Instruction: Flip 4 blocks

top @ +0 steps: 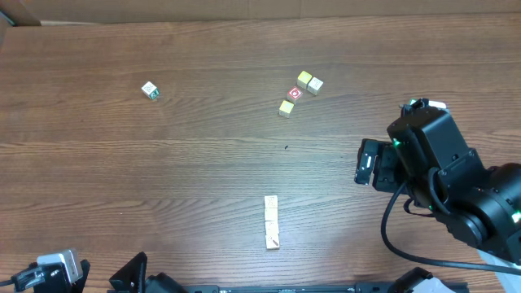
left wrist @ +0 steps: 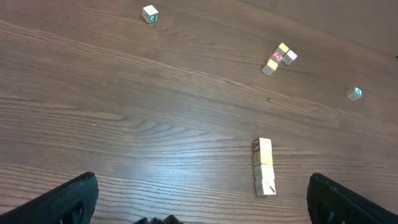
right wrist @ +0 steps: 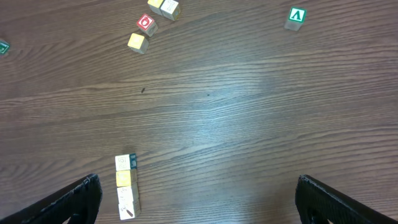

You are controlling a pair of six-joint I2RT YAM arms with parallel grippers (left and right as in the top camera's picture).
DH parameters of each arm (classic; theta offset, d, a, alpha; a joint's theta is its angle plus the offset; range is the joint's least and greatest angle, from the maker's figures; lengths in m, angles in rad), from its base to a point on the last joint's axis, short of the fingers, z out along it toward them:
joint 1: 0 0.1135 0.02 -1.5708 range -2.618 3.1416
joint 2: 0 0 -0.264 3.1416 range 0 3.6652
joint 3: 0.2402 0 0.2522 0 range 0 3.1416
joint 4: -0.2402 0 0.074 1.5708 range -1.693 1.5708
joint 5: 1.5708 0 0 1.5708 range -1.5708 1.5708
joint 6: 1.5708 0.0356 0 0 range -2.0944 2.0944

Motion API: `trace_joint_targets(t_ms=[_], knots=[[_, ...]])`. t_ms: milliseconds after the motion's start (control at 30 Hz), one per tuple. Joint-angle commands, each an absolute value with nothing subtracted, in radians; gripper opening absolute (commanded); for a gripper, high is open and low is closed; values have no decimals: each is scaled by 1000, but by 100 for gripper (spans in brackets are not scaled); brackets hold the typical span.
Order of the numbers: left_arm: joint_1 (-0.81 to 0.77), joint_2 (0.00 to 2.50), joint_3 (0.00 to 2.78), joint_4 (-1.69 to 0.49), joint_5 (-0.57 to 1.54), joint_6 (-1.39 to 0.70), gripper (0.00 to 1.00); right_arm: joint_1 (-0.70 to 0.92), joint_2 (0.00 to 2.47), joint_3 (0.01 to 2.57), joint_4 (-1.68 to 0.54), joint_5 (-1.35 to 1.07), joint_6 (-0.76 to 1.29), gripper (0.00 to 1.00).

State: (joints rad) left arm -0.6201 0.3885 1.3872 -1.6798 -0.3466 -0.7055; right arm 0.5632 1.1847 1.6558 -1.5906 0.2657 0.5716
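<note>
Overhead, the blocks (top: 271, 221) lay at lower centre as a touching column of four pale wooden cubes. They sat well left of the right arm (top: 431, 163), while the left arm (top: 57, 273) was cut off at the bottom edge. From the left wrist, the left gripper (left wrist: 201, 186) stood wide, its dark fingers clipped at both lower corners, the column between them, nearer the right one. From the right wrist, the right gripper (right wrist: 198, 183) gaped equally wide, the column at lower left beside one finger. Some of the printed marks were too small to read.

overhead straight down; both wrist views high, oblique, share blocks (left wrist: 263, 167).
</note>
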Motion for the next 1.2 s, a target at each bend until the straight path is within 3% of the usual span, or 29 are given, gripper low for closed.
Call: trace_joint_targets(t_ms=[0, 300, 500, 700, 933, 1167], knots=[[-616, 383, 1383, -1680, -339, -722, 100, 561, 1156, 1668, -1592, 268, 568, 100], [-616, 383, 1383, -1680, -339, -722, 100, 519, 919, 1576, -1482, 320, 508, 100], [-616, 383, 1383, -1680, -339, -722, 100, 433, 614, 1245, -1088, 237, 278, 100], [-616, 383, 1383, -1680, -339, -722, 100, 308, 296, 767, -665, 119, 234, 100], [-616, 383, 1383, -1680, -339, -722, 100, 212, 118, 368, -406, -73, 234, 100], [-616, 383, 1383, -1680, -339, -722, 100, 205, 36, 128, -179, -91, 234, 100]])
